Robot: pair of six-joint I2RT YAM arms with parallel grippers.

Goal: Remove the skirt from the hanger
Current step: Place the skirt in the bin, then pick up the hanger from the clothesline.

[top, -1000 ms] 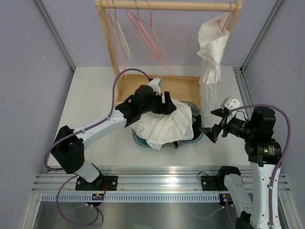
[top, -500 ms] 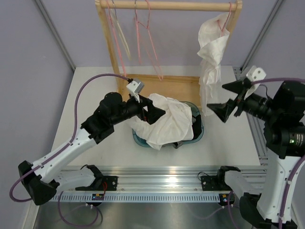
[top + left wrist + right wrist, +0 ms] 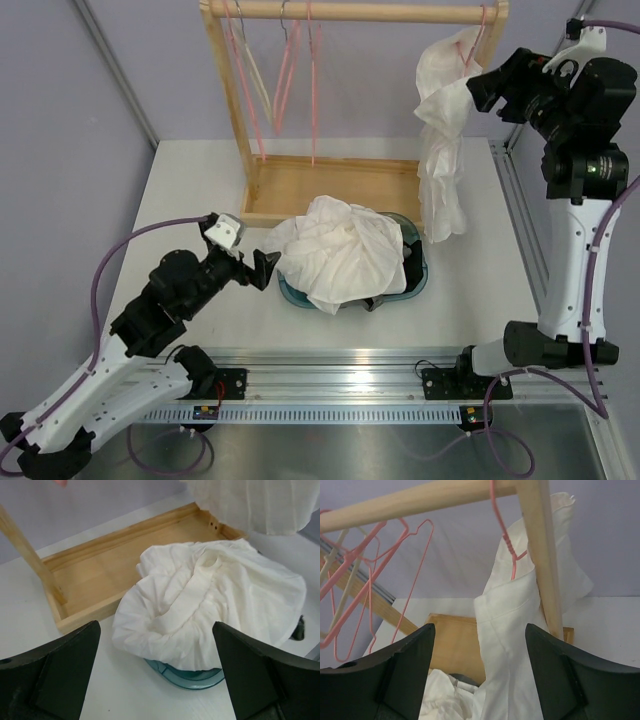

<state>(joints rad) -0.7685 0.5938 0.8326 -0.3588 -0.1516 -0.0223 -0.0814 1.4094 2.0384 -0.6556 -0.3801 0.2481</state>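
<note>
Seeing skirt (image 3: 440, 150) on pink hanger (image 3: 502, 530) at right end of rail (image 3: 350, 12). White, finely pleated, bunched up, draped around rack's right post (image 3: 542, 555). Hem down beside right end of wooden base tray (image 3: 330, 185). Not off the hook yet.

Got right gripper (image 3: 479, 629) raised high by that end of rail, aimed at skirt's top. Fingers apart, clamped on nothing. In wrist view, seeing a folded band at top of skirt just under hook, framed between the two fingers but beyond them. Close to cloth in top view; can't tell whether touching.

Got left gripper (image 3: 156, 625) well above table (image 3: 190, 200), left of tub (image 3: 290, 293), pointed at it. Fingers spread wide, nothing between them, clear of cloth. Arm folded low toward near-left corner.

Noting teal tub just in front of base tray, heaped with second white garment (image 3: 340, 255), crumpled, spilling over most of rim; near-left and right rim showing. Long gathered band running across top of heap in left wrist view. Also something dark (image 3: 412, 262) poking out at tub's right rim under heap; can't tell what.

Counting several empty hangers (image 3: 290, 80) on left half of rail, mostly pink plus a pale one, well apart from skirt.
</note>
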